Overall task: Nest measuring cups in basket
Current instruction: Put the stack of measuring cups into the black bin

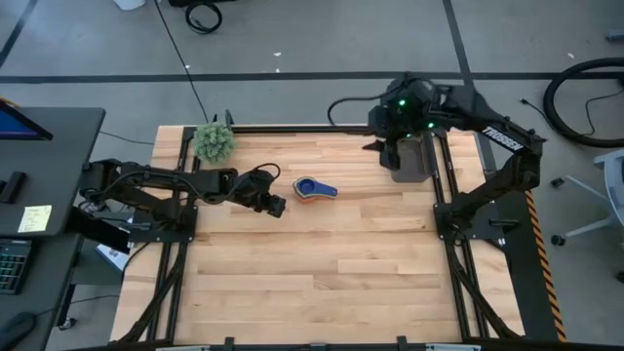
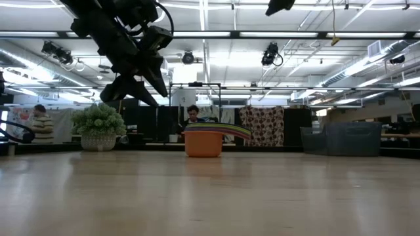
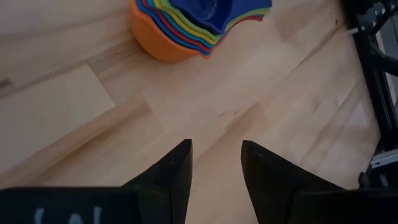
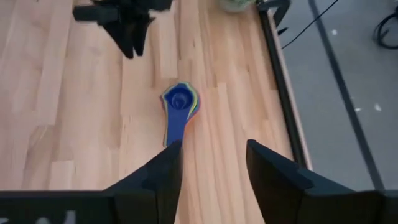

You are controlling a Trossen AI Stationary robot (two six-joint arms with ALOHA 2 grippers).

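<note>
Measuring cups (image 1: 314, 189) are already stacked one inside another, orange at the bottom and dark blue on top, and the stack stands on the open desk (image 1: 322, 283), not in the basket (image 1: 413, 156).

Left tool (image 1: 276, 207): fingers parted with a clear gap, nothing between them, raised above the desk rather than resting on it in the low view. The stack lies just beyond its tips, toward the right side of the desk, near but not touching. The left arm reaches in high and sloping steeply down from the left edge, with its wrist pointing at the stack.

Right tool (image 4: 208, 165): fingers apart and empty in its own wrist view. It hangs over the basket at the far right corner of the desk, looking back across the boards at the stack, well apart from it. The right arm is folded up high from its base at the right edge.

Long axis: the handles run together from the bowls toward the right side of the desk and slightly toward its near edge, pointing away from the left tool.

Judgement: the left tool is much the nearer. The basket lies right of the stack and toward the far edge.
</note>
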